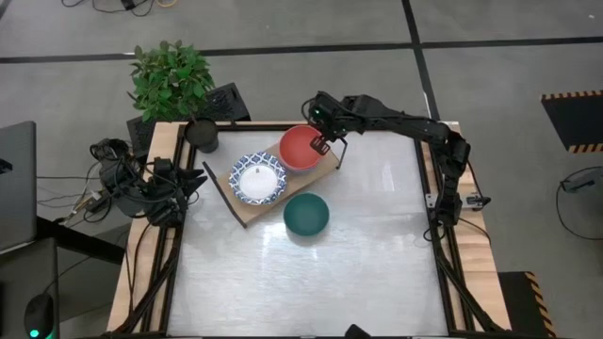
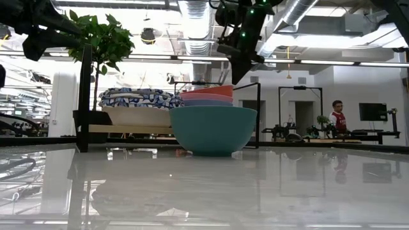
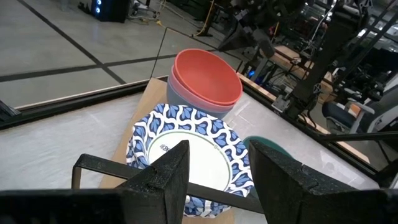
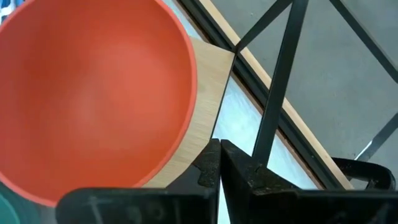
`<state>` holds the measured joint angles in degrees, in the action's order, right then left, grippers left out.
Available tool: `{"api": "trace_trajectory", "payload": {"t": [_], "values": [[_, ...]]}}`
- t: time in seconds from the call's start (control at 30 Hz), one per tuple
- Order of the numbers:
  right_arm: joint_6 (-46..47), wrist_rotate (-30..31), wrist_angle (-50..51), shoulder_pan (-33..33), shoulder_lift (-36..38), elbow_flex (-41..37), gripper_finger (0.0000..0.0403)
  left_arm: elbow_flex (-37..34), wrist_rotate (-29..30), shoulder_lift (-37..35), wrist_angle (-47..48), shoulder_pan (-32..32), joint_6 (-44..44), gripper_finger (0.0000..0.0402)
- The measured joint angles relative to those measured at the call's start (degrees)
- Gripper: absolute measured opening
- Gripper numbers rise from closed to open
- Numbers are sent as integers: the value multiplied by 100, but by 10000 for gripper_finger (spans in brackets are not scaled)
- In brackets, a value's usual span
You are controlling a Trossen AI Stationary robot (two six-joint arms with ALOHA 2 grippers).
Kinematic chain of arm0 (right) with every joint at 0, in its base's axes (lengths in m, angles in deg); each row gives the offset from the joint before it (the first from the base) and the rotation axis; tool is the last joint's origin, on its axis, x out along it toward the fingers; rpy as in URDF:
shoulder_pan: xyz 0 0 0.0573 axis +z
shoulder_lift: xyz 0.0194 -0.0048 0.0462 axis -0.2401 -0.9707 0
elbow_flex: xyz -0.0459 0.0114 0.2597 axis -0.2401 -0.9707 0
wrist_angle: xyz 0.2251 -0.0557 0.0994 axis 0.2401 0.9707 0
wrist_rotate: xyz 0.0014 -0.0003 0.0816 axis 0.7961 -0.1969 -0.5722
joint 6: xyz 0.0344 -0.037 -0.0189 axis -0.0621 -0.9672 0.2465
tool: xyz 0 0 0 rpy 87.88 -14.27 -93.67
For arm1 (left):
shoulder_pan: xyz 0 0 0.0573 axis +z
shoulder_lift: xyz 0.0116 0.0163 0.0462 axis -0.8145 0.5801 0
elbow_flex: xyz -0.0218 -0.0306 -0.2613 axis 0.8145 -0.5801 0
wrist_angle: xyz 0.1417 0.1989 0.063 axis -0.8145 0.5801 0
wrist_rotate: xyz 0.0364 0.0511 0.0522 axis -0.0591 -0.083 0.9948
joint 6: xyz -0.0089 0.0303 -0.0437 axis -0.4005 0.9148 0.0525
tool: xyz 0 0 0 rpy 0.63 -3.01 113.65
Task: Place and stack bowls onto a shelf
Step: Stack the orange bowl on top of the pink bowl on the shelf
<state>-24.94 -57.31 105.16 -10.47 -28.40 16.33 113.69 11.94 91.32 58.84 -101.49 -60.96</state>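
Seen from above, a flat light-wood shelf board (image 1: 247, 209) on black wire legs is set at a slant on the pale tabletop (image 1: 377, 254), and two things are carried on it: a shallow white-centred bowl with a blue patterned rim (image 1: 258, 179) toward its left end and a plain pink-red bowl (image 1: 300, 147) toward its right end. A plain teal bowl (image 1: 306, 215) is found on the tabletop just beside the shelf's near edge. The right gripper (image 1: 318, 143) is held over the right rim of the pink-red bowl, while the left gripper (image 1: 193, 180) is parked at the table's left edge, close beside the shelf's left end, near a potted green plant (image 1: 171, 77). At table height, the teal bowl (image 2: 213, 130) is seen in front, with the pink-red bowl (image 2: 206, 93) nested in a plain blue bowl (image 2: 208, 102) behind it and a stack of blue-patterned bowls (image 2: 138, 98) to the left; the right gripper (image 2: 239, 67) hangs just above the pink-red bowl's rim. From the left wrist, its jaws are shown spread apart, empty, with the patterned bowl (image 3: 186, 152) beyond them. From the right wrist, the fingertips (image 4: 210, 163) are seen pressed together on nothing, the pink-red bowl (image 4: 93, 93) lying outside them, beside the shelf corner (image 4: 208, 81).
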Motion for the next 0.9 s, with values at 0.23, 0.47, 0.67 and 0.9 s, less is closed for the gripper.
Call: {"api": "trace_trajectory", "payload": {"t": [0.23,0.47,0.67,0.9], "values": [[-2,-2,7,57,0,0,19,1,11,0,0,1,-2,151],[1,38,3,197,0,0,38,0,28,-1,0,0,-2,151],[28,65,-29,215,0,0,20,1,28,-2,0,1,-2,151],[96,60,-124,244,0,-8,34,0,28,0,0,1,-2,151]]}}
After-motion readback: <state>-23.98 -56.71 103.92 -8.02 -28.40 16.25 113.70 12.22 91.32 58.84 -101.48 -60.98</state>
